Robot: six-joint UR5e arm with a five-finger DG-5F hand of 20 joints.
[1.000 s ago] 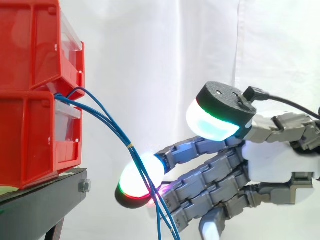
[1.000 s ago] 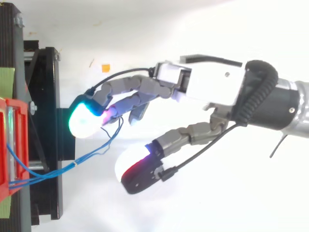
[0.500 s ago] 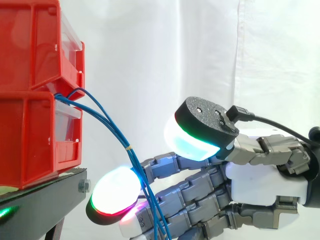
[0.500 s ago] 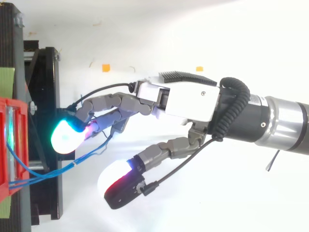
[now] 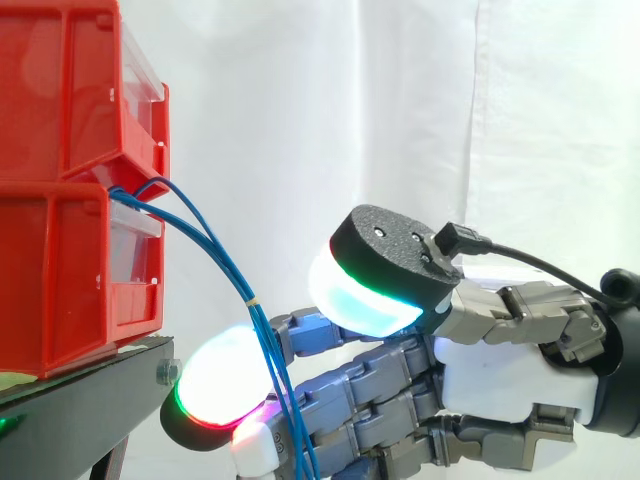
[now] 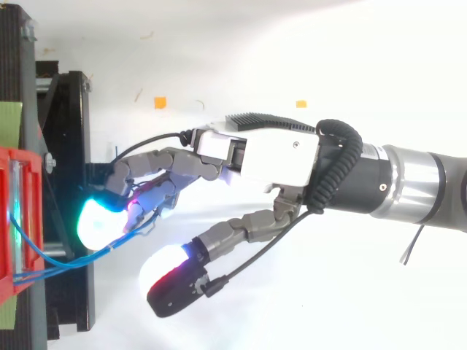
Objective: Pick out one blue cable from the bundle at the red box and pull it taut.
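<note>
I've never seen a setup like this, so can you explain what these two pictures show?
It is a robot arm ending in a hand with fingers and a thumb; the glowing pads are its fingertips. One picture looks level from the side, the other down from above. On a black stand sit red bins, and blue cables hang out of them. The hand is open, fingers stretched against the cables, thumb apart; nothing is gripped.

Two red bins, stacked; one black stand; blue cables, at least two; one hand.
</note>
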